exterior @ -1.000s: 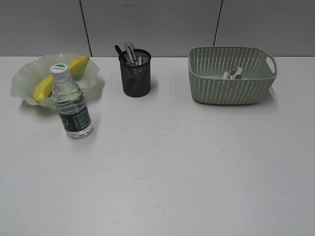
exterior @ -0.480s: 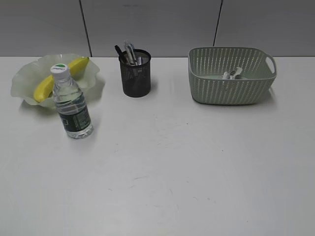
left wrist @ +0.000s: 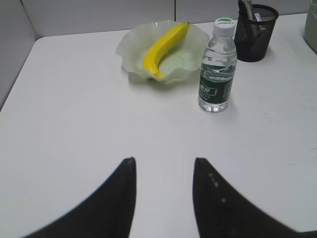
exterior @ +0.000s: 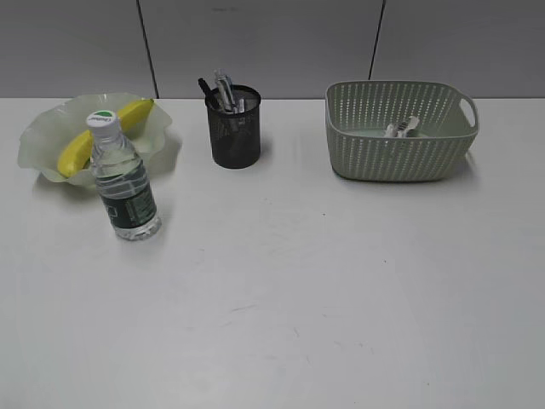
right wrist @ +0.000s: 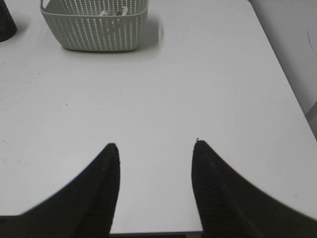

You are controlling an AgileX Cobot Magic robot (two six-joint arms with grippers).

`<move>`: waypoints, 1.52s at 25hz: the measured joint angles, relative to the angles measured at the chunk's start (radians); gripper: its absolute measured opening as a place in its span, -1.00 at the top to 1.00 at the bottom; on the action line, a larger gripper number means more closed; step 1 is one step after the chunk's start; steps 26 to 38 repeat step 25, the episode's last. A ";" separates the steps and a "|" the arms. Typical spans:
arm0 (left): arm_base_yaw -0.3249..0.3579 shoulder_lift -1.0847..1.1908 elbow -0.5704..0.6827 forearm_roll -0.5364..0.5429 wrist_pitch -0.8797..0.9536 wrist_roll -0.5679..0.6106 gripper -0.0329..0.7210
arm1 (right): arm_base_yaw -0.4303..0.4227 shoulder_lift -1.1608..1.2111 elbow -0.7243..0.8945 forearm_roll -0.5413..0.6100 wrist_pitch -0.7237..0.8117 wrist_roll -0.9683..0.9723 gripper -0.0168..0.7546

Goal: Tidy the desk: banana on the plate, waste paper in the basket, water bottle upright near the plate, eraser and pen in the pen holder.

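My left gripper (left wrist: 163,171) spread and empty, right gripper (right wrist: 154,153) likewise, banana (exterior: 104,135) on plate (exterior: 38,141), bottle (exterior: 122,179) upright beside it

no lettering can be read; the clear plastic water bottle (left wrist: 215,74) has white print on its dark green label, too blurred to make out.

desk (exterior: 281,290) front open, water bottle (exterior: 123,179) left

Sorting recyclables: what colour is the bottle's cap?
White cap with a green mark, clearest in the left wrist view.
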 joint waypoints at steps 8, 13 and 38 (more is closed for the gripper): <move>-0.017 0.000 0.000 0.000 0.000 0.000 0.14 | -0.021 0.000 0.000 0.005 0.000 0.000 -0.04; -0.017 0.000 0.000 0.000 0.000 0.000 0.14 | -0.021 0.000 0.000 0.005 0.000 0.000 -0.04; -0.017 0.000 0.000 0.000 0.000 0.000 0.14 | -0.021 0.000 0.000 0.005 0.000 -0.001 -0.04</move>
